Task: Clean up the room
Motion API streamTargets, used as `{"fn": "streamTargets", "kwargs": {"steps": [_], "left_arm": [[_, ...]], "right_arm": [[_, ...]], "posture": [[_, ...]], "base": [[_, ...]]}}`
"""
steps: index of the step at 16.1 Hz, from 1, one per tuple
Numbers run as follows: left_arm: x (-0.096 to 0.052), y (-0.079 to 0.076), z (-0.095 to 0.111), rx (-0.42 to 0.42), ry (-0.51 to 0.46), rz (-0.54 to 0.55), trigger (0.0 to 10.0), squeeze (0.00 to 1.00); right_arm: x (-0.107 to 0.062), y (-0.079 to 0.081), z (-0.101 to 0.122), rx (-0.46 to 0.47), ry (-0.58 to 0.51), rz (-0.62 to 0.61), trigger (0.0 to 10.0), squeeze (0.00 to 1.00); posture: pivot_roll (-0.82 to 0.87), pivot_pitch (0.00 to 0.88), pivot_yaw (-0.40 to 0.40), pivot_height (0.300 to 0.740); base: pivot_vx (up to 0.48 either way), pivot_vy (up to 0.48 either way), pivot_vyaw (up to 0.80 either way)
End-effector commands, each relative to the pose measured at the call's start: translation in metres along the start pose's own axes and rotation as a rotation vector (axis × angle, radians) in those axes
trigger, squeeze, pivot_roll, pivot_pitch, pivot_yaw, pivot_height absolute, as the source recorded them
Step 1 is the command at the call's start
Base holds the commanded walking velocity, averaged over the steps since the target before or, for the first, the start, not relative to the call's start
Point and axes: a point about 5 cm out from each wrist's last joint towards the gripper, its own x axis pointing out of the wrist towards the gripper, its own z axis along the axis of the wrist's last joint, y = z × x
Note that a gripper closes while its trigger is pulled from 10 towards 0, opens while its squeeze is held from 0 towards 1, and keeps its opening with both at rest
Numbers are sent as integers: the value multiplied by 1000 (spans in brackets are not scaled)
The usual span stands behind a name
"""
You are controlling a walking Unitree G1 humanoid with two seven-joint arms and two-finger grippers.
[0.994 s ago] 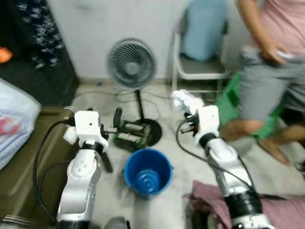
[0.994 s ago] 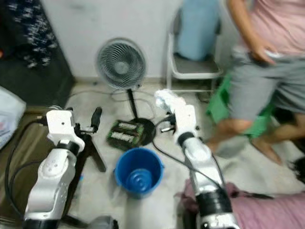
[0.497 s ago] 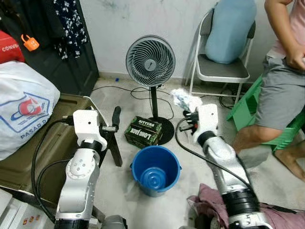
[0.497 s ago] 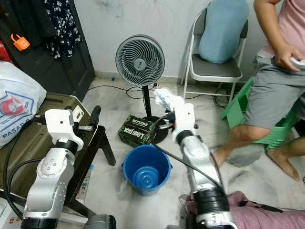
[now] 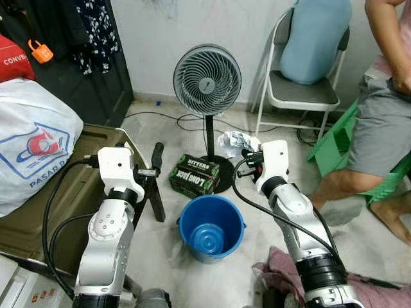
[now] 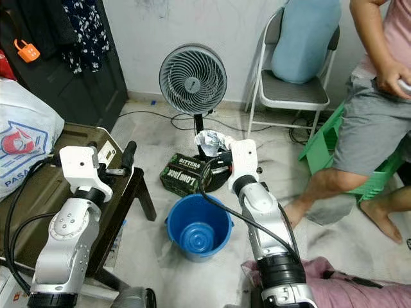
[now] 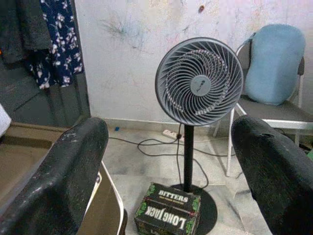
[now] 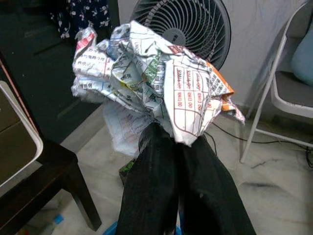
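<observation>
Two robot arms over a tiled floor (image 5: 160, 250). Right pincer (image 8: 168, 132) clamped tight on crumpled paper (image 8: 151, 83), held above & at 1 o'clock of blue bucket (image 5: 212, 228), just in front of fan (image 5: 207, 80) base. Left pincer (image 7: 171, 161) spread wide, holding nothing, at bucket's 10 o'clock. Person (image 5: 382, 122) seated at 2 o'clock.

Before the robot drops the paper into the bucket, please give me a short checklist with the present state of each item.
1. Right pincer grips the crumpled printed paper ball: ok.
2. Round blue plastic bucket upright, mouth open: ok.
3. Paper directly above the bucket: not ok; it hangs beyond the rim, over the fan's base.
4. Left pincer open, holding nothing: ok.
5. Seated person's leg apart from the right arm: ok.
</observation>
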Motion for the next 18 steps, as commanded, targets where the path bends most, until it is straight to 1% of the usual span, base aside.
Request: {"fn": "streamTargets", "kwargs": {"steps": [1, 12, 14, 15, 17, 18], "left_arm": [[0, -1, 3, 2, -15, -11, 10000, 0], [1, 0, 4, 2, -16, -17, 10000, 0], [1, 0, 3, 0, -13, -18, 10000, 0], [1, 0, 4, -2, -17, -19, 10000, 0], [1, 2, 3, 5, -10, 1, 10000, 0], [1, 5, 1, 9, 6, 28, 10000, 0]], "right_arm": [[1, -2, 0, 0, 11, -7, 10000, 0], [3, -1, 2, 4, -1, -10, 10000, 0], [2, 1, 4, -19, -13, 9, 10000, 0], [2, 1, 4, -16, -12, 5, 10000, 0], [2, 0, 3, -10, -11, -2, 10000, 0], [2, 0, 3, -11, -11, 1, 10000, 0]], "posture": [[-59, 0, -24, 740], [-60, 0, -19, 740], [-60, 0, -19, 740], [-60, 0, -19, 740], [-60, 0, -19, 740], [-61, 0, -18, 740]], "base": [[277, 0, -625], [321, 0, 0], [349, 0, 0], [349, 0, 0], [0, 0, 203], [0, 0, 0]]}}
